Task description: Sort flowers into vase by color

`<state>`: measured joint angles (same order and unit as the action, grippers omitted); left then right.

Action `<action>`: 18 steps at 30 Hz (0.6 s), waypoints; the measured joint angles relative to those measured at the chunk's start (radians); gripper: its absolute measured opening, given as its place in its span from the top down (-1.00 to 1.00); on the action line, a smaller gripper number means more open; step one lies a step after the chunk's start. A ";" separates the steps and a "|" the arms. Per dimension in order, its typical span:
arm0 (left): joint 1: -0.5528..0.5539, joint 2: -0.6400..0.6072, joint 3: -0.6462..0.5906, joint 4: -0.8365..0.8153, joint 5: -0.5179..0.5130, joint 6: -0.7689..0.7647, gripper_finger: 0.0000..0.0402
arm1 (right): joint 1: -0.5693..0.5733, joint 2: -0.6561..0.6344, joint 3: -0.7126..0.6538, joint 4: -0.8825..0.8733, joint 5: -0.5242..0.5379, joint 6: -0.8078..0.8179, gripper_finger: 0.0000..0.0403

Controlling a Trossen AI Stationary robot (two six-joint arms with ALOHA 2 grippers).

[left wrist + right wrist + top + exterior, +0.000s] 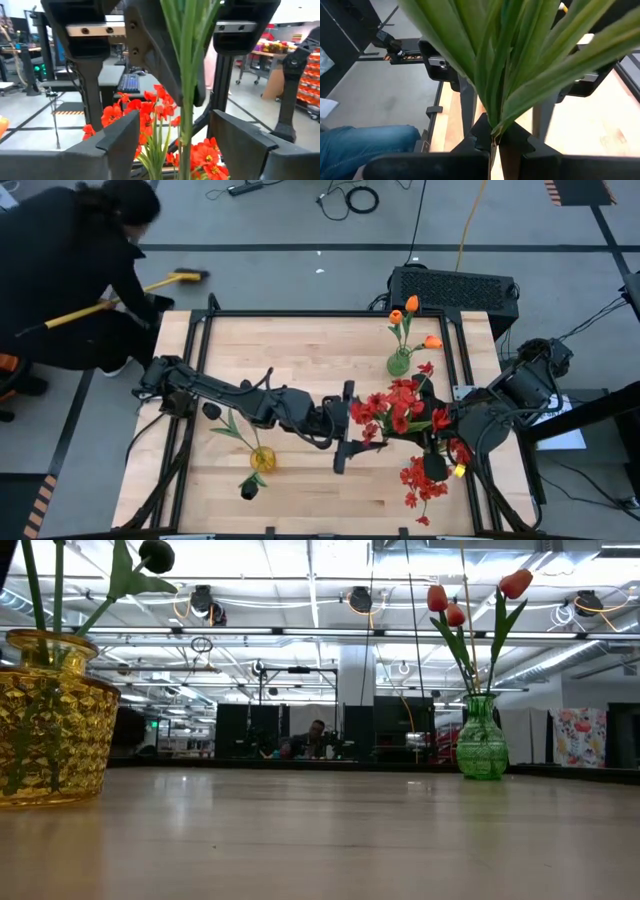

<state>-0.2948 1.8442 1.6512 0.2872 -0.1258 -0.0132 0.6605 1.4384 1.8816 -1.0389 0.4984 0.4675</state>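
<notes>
1. The bushy red artificial flowers with green stems [400, 408] are in the air above the right-centre part of the light wooden table [300, 350], between the two grippers. A second bunch of the same red blooms [422, 482] shows lower, near the table's front-right corner.
2. The right gripper [492, 142] has its dark fingers pressed together on the green stems and long leaves of this red bunch; in the right wrist view the leaves rise like a fan from the closed fingers.
3. The left gripper [192, 132] is at the middle of the table, just beside the red bunch. Its fingers [122, 132] are spread, and a green stem stands between them. I cannot tell if the fingers touch the stem.
4. The orange tulip-like flowers [412, 320] stand upright in a small green glass vase [399, 362] at the far right part of the table. In the low view three blooms [470, 595] show above this vase.
5. A yellow patterned glass vase [262, 457] stands near the front, left of the centre. It holds black tulip-like flowers [230, 422] on green stems, which lean out to different sides.
6. The two vases are well apart from each other.
7. Beyond the far left corner of the table, a person in dark clothes [75, 275] bends over the grey floor and holds a tool with a yellow handle [110, 302].
8. A black box with a grille top [455, 288] stands behind the far right edge of the table.
</notes>
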 joint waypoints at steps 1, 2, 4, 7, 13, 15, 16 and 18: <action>0.001 0.000 0.000 -0.001 0.008 -0.001 -0.21 | 0.000 0.000 0.000 0.000 0.000 0.000 0.98; 0.003 0.000 0.000 -0.002 0.018 0.000 -0.17 | 0.000 0.000 0.000 0.000 0.000 -0.001 0.98; 0.005 0.000 0.000 -0.002 0.025 -0.006 -0.09 | -0.001 0.000 0.000 0.000 0.000 -0.005 0.98; 0.006 0.000 0.000 -0.009 0.025 -0.005 -0.01 | -0.009 0.000 0.000 0.000 -0.002 -0.007 0.98; 0.007 0.010 0.000 -0.004 0.020 0.001 0.03 | -0.029 0.000 0.000 0.000 -0.004 -0.011 0.98; 0.007 0.016 -0.001 0.005 0.016 0.014 0.03 | -0.035 0.000 0.000 -0.002 -0.007 -0.012 0.98; 0.008 0.018 -0.001 0.011 0.016 0.018 0.03 | -0.037 0.000 0.000 -0.003 -0.008 -0.014 0.98; 0.012 0.017 -0.002 0.016 0.011 0.019 0.04 | -0.040 0.000 0.000 -0.004 -0.009 -0.015 0.98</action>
<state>-0.2830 1.8609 1.6497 0.3036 -0.1149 0.0055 0.6202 1.4384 1.8816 -1.0425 0.4892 0.4521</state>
